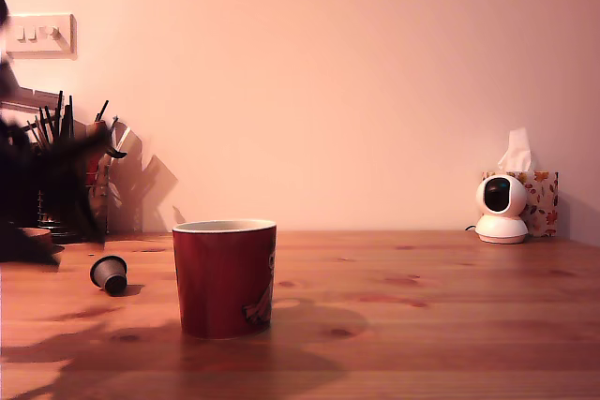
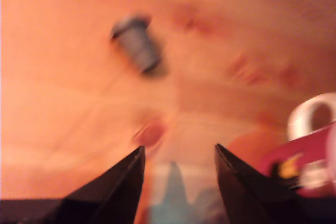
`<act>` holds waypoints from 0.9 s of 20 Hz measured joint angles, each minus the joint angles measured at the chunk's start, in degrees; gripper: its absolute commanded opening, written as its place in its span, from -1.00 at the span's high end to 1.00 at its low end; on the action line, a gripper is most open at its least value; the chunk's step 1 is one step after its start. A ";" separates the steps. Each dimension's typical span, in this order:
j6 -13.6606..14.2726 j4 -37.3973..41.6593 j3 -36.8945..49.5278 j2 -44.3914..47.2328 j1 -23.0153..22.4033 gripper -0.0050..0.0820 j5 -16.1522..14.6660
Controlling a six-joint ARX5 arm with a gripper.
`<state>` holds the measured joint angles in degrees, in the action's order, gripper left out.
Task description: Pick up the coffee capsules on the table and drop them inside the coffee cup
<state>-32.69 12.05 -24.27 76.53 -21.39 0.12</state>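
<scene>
Wrist view is showing the gripper [image 2: 179,147], fingers partly open and empty, apparently lining up on the grey coffee capsule [image 2: 136,43] lying near the red coffee cup [image 1: 225,278].

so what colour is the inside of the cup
Cream, on the red cup; exterior view shows it best.

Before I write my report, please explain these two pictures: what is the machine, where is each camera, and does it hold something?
The machine is one robot arm, probably the dark blur at the exterior view's left, ending in two fingers. The exterior view is taken by a camera off the arm. The wrist view is taken by a camera on the wrist, looking past the fingers. On the wooden table are a red cup and one small grey capsule lying on its side. The fingers stand open, gripping nothing I can make out.
</scene>
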 measured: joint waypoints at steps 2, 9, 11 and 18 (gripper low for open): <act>-0.02 0.74 -0.07 2.54 -0.26 -0.27 0.42; 0.02 2.80 -5.88 9.46 -2.47 -0.32 0.94; 0.02 2.75 -6.69 11.63 -2.62 -0.32 1.70; 0.02 2.62 -8.83 14.03 -2.95 -0.32 6.12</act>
<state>-32.67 14.68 -33.10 90.56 -24.34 6.24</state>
